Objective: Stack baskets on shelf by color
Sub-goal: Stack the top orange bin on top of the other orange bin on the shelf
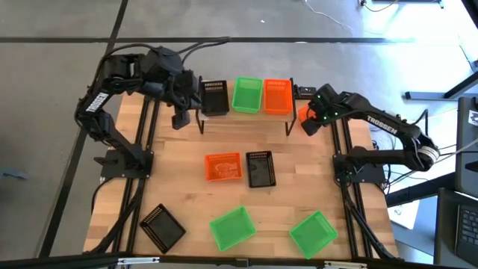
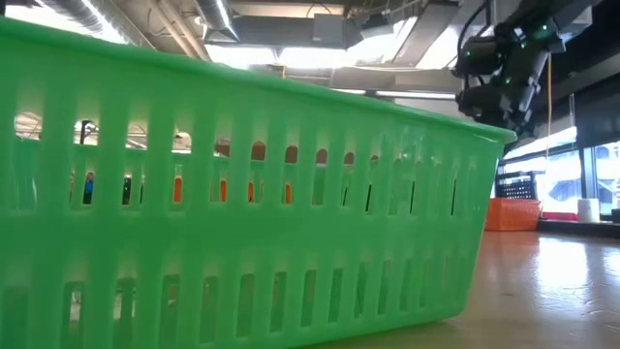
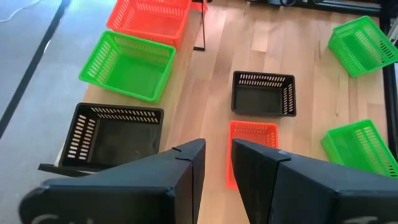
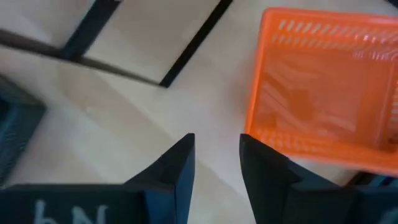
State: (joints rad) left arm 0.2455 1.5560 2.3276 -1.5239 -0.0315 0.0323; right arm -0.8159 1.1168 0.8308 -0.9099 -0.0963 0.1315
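Observation:
The shelf (image 1: 261, 113) stands at the table's far edge with a black basket (image 1: 215, 96), a green basket (image 1: 247, 95) and an orange basket (image 1: 277, 96) side by side on it. My left gripper (image 1: 181, 116) hovers open above the shelf's left end, and its fingers (image 3: 186, 168) hold nothing. My right gripper (image 1: 308, 121) is open just right of the shelf, above another orange basket (image 4: 320, 112) that rests on the table. That basket lies to one side of the fingers (image 4: 264, 165), untouched. An orange basket (image 1: 223, 167) and a black basket (image 1: 261, 168) sit mid-table.
Near the front edge lie a black basket (image 1: 163, 227) and two green baskets (image 1: 232, 227) (image 1: 313, 233). One green basket (image 2: 242, 194) fills the low view. The shelf's thin black legs (image 1: 200, 124) stand on the tabletop. Bare wood lies between the shelf and the mid-table baskets.

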